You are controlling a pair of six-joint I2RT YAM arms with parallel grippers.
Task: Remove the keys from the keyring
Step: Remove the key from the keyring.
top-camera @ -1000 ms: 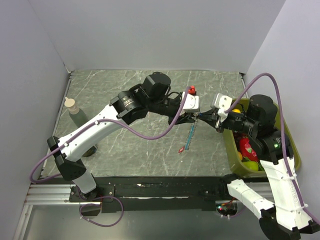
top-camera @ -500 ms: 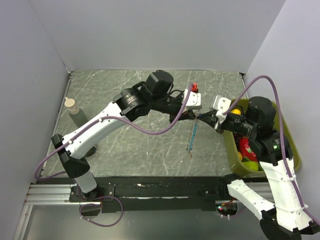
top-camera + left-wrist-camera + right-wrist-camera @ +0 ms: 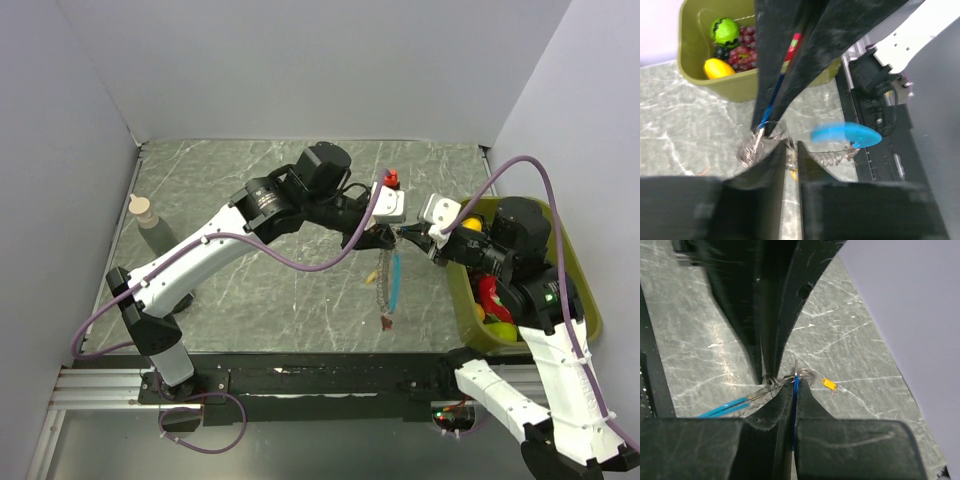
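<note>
The keyring (image 3: 383, 282), a silvery chain loop, hangs between my two grippers above the table. The light-blue strip (image 3: 396, 280) dangles from it, with a red key (image 3: 385, 322) at the bottom. My left gripper (image 3: 383, 237) is shut on the keyring's links (image 3: 752, 148); its jaws stand almost together (image 3: 791, 146). My right gripper (image 3: 408, 235) is shut on the blue key (image 3: 795, 390), tip to tip with the left one (image 3: 794, 385). A yellow-orange key (image 3: 829, 384) hangs from the keyring. The strip also shows in both wrist views (image 3: 846, 135) (image 3: 722, 407).
An olive bin (image 3: 583, 300) holding toy fruit stands at the right edge, under the right arm; it also shows in the left wrist view (image 3: 715, 80). A small bottle (image 3: 150, 222) stands at the far left. Grey walls enclose the marble table (image 3: 250, 290).
The left arm has shifted right, both grippers staying joined at the ring. The strip and red key have swung from slanting left to hanging straight down.
</note>
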